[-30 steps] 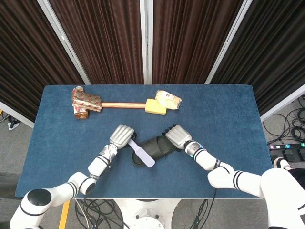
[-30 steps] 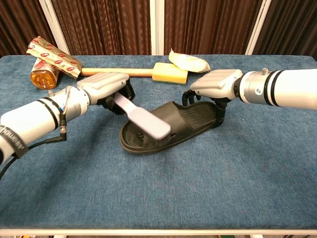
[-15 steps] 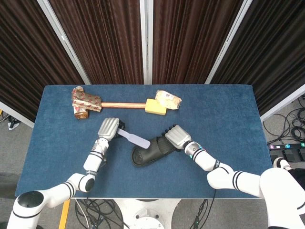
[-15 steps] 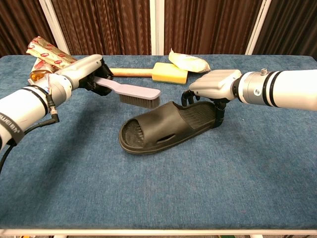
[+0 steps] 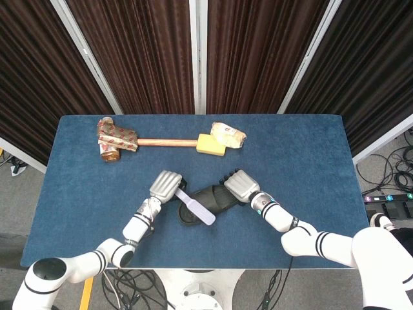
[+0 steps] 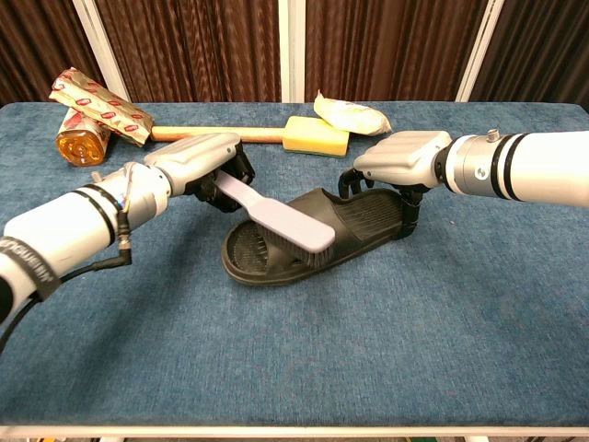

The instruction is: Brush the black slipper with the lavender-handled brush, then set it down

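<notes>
Back down onto the black slipper swung the brush, left robot hand gripping; right robot hand clasps the heel.

You face a blue table backed by dark curtains, with cables on grey floor.

Bare table before slipper, seemingly.

Head view: looking steeply down from above the robot, taking in the whole blue table, the dark curtains along the top, floor at both edges. Chest view: facing forward, low and close over the table, curtains along the top. Both are sharing the tabletop, both forearms, and the far-edge clutter.
</notes>
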Available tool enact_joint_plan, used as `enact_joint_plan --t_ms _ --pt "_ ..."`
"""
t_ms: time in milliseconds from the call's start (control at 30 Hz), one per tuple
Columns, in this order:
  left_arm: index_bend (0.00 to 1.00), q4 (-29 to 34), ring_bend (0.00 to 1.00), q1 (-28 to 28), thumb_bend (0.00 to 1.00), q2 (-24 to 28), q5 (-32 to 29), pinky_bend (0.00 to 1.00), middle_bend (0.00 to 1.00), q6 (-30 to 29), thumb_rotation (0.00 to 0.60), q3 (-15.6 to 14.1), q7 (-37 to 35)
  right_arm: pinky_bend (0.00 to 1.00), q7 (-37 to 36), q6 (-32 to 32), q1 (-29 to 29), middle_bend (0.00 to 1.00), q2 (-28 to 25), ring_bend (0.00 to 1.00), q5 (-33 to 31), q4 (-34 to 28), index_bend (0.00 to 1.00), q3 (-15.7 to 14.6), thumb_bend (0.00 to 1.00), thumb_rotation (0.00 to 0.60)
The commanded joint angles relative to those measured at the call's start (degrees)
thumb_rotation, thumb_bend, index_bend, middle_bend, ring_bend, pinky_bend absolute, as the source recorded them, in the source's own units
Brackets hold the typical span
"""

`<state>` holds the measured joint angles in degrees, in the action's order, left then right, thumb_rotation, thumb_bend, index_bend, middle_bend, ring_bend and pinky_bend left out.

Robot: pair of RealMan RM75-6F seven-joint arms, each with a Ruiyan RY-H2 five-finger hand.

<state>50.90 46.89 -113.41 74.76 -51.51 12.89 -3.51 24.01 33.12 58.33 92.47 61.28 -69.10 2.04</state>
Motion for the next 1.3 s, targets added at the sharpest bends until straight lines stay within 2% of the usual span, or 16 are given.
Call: enact_joint_plan --t_ms 33,267,433,533,567,667,767,800,867,933,1000,1033,1100,1167,1267,1300 --pt "1.00 -2.6 1.00 0.9 0.87 -1.8 -2.9 1.00 1.00 0.3 0.600 2.6 1.7 0.25 0.2 0.1 0.0 0.40 0.0 0.25 -0.1 -0.2 0.43 -0.1 0.20 0.600" --pt "1.00 -7.9 1.00 1.6 0.86 -2.6 -7.4 1.00 1.00 1.2 0.600 5.7 5.4 0.26 0.9 1.1 0.0 0.40 -0.6 0.25 -0.2 -1.7 0.43 -0.1 0.20 0.600" --pt "1.00 -3.4 1.00 -2.0 0.87 1.2 -7.8 1.00 1.00 -2.3 0.600 6.7 0.9 0.26 -0.3 2.1 -0.2 0.39 -2.2 0.25 -0.3 -3.8 0.42 0.9 0.20 0.600" --pt "1.00 0.2 1.00 -4.9 0.87 4.4 -5.8 1.00 1.00 -5.0 0.600 4.5 0.0 0.23 -1.0 2.2 -0.3 0.31 -3.9 0.19 -0.1 -5.5 0.27 1.4 0.19 0.600" --pt "1.00 0.8 1.00 -5.5 0.87 5.1 -5.2 1.00 1.00 -5.3 0.600 3.6 0.2 0.23 -1.1 2.2 -0.3 0.31 -4.4 0.18 -0.2 -6.0 0.26 1.5 0.19 0.600" --pt "1.00 0.2 0.98 -6.3 0.86 5.7 -4.3 1.00 1.00 -5.0 0.600 1.3 2.7 0.15 -1.8 2.8 -0.5 0.16 -5.9 0.07 -0.1 -7.9 0.03 1.9 0.15 0.600" --pt "0.99 -1.5 0.92 -6.5 0.86 5.0 -5.6 1.00 1.00 -3.2 0.597 0.8 4.4 0.10 -3.1 4.2 -1.3 0.06 -7.8 0.00 0.4 -10.2 0.00 2.5 0.13 0.600" --pt "0.97 -1.7 0.88 -6.6 0.86 4.9 -6.1 1.00 0.98 -2.7 0.568 0.9 4.5 0.09 -3.4 4.7 -1.5 0.04 -8.5 0.00 0.5 -10.9 0.00 2.6 0.13 0.600" --pt "0.86 -1.4 0.77 -7.0 0.85 5.0 -6.6 1.00 0.89 -2.7 0.469 1.0 4.6 0.07 -4.0 5.5 -2.1 0.01 -10.3 0.00 0.9 -12.3 0.00 2.7 0.14 0.600" --pt "0.68 -0.5 0.61 -7.6 0.81 5.7 -6.1 0.97 0.72 -3.4 0.361 0.5 4.9 0.07 -4.4 6.3 -2.7 0.00 -11.9 0.00 1.3 -13.5 0.00 2.8 0.14 0.600" --pt "0.49 1.4 0.44 -8.3 0.77 6.9 -5.6 0.84 0.55 -3.7 0.298 0.1 4.4 0.06 -5.1 7.1 -3.3 0.00 -13.4 0.00 1.6 -14.8 0.00 2.9 0.14 0.600" --pt "0.41 2.3 0.37 -8.6 0.75 7.6 -5.5 0.73 0.47 -3.9 0.275 0.0 4.3 0.06 -5.4 7.5 -3.7 0.00 -14.2 0.00 1.7 -15.3 0.00 2.9 0.14 0.600" --pt "0.29 4.3 0.23 -9.0 0.70 9.1 -5.3 0.52 0.32 -3.7 0.251 -0.4 4.4 0.06 -6.0 8.4 -4.4 0.00 -15.6 0.00 2.1 -16.4 0.00 2.9 0.14 0.600" --pt "0.20 6.2 0.12 -9.4 0.60 10.7 -5.4 0.34 0.20 -3.7 0.244 -0.6 5.4 0.06 -6.9 9.5 -5.4 0.00 -17.4 0.00 2.5 -17.8 0.00 3.0 0.14 0.600" --pt "0.14 8.4 0.02 -9.6 0.31 12.5 -6.9 0.22 0.08 -2.8 0.240 -0.6 8.4 0.06 -8.1 11.3 -7.1 0.01 -20.1 0.00 3.2 -19.7 0.00 2.9 0.14 0.600" --pt "0.13 8.9 0.01 -9.7 0.26 12.9 -7.4 0.21 0.06 -2.9 0.240 -0.5 9.2 0.06 -8.5 11.9 -7.7 0.01 -20.9 0.00 3.5 -20.3 0.00 2.8 0.14 0.600"
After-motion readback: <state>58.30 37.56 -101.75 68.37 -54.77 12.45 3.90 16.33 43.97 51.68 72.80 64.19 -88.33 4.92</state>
